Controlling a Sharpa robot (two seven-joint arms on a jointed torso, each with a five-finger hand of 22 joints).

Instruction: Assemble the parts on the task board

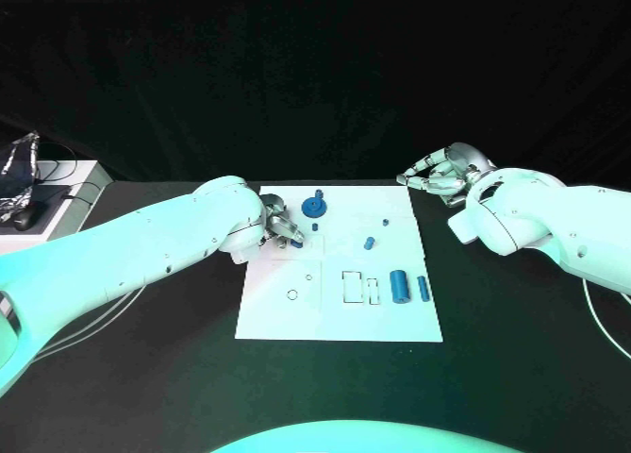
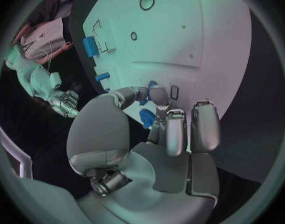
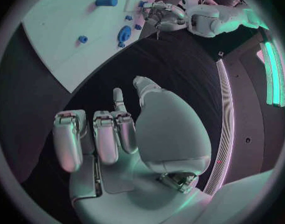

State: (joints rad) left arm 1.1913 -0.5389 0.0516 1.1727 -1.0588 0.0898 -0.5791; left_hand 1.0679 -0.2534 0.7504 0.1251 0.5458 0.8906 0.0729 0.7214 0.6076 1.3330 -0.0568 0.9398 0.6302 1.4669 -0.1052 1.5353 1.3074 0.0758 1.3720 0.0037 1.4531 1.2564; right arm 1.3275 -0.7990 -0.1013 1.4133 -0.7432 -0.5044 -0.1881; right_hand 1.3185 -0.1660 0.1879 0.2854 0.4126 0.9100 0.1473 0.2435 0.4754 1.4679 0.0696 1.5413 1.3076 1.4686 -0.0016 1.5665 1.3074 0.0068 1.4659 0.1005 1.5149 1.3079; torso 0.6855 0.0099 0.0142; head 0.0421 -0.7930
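**Seating a small blue piece near the board's far-left corner**

Left hand (image 1: 277, 229) low over the board (image 1: 329, 316), fingers (image 2: 159, 95) pinched on a small blue piece (image 2: 147, 117) close to the far-left corner. Right hand (image 1: 440, 174) parked just off the board's far-right corner, over the black worktop (image 1: 533, 377), fingers (image 3: 95, 137) curled in on nothing.

Elsewhere on the board: a round blue disc (image 1: 314, 207) just beside the pinched piece, toward the middle of the far edge; a small blue peg (image 1: 370, 243) near the centre; two blue cylinders (image 1: 400, 284) lying side by side toward the right edge, next to a rectangular outline (image 1: 354, 288); a small round hole (image 1: 292, 294) on the left half.

Probably a placing step. Best done by keeping the pinch firm and the piece upright, lowering straight down rather than sliding. Worth lining up over the seat first, since fingers hide it from above; exact seat hard to make out. Release only once the piece sits flush. Care needed not to knock the nearby disc when lifting away. Right hand best kept off the board.
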